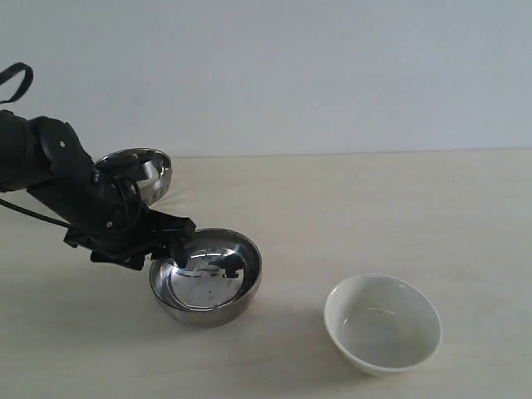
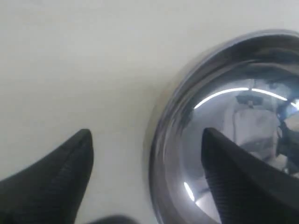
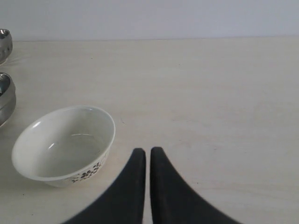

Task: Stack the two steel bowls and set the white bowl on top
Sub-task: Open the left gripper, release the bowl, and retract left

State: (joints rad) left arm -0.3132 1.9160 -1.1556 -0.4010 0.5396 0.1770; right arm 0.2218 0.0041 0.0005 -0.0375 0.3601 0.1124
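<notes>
Now, left gripper [image 2: 147, 134]: wide, straddling rim [image 2: 160, 120].
Right gripper [image 3: 147, 156]: closed, empty.
Steel bowl [image 1: 208, 287]: lifting could snag, tipping it.

A pale cream table [image 1: 374, 208] fills the lower part of the exterior view, from the left edge to the right. Its top is matte with a faint streaky grain. Soft grey shadows lie on it at the lower left and lower centre. Behind it a plain, pale bluish-grey wall [image 1: 291, 75] takes up the upper part of the frame. The two meet in a straight horizontal line a little above mid-height.
</notes>
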